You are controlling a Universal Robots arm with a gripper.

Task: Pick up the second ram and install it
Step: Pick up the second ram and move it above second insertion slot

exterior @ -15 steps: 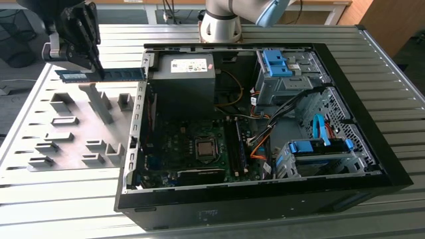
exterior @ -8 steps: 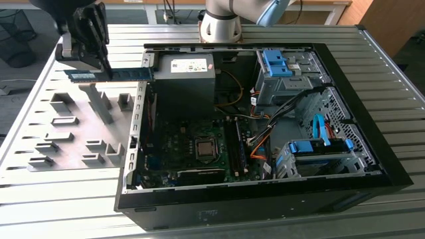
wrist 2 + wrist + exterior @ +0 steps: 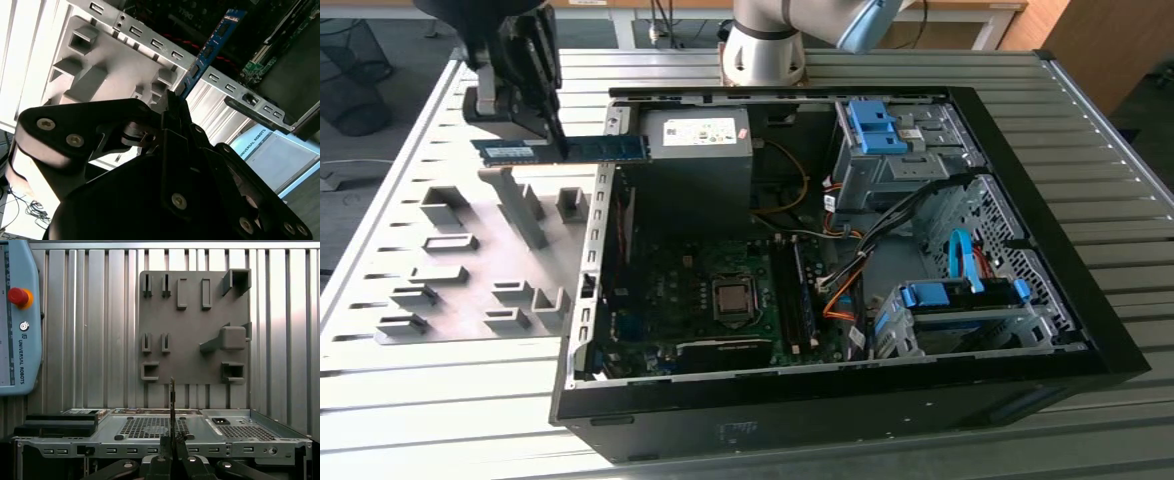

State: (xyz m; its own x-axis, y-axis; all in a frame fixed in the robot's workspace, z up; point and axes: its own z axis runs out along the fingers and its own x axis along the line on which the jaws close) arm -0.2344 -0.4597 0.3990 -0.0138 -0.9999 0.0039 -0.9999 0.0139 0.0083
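**Item: second ram [image 3: 607,148], in transit.**

- **Holding:** The gripper [image 3: 550,142] was clamped on the stick near its middle, with both ends of the stick free. In the first wrist view the board stood edge-on, rising from between the closed fingertips [image 3: 172,441]. In the second wrist view its blue length [image 3: 212,42] ran out past the black finger links.
- **Position:** The stick was in the air with its long axis level. It hung above the boundary between the gray holder plate [image 3: 467,275] and the open computer case [image 3: 1107,330], at the exterior view's left. One end reached toward the power supply [image 3: 700,165]. The stick touched neither the plate nor the case.
- **Done, as judged:** The pick-up was complete. The stick was lifted clear of the plate's holder blocks.
- **Outstanding, as judged:** The stick was not installed. The memory slots [image 3: 795,295] on the motherboard [image 3: 680,290] lay well apart from it, lower and toward the exterior view's right. Whether any slot already held a stick could not be told.
- **Setting:** Plate and case rested on a slatted metal table [image 3: 427,420].
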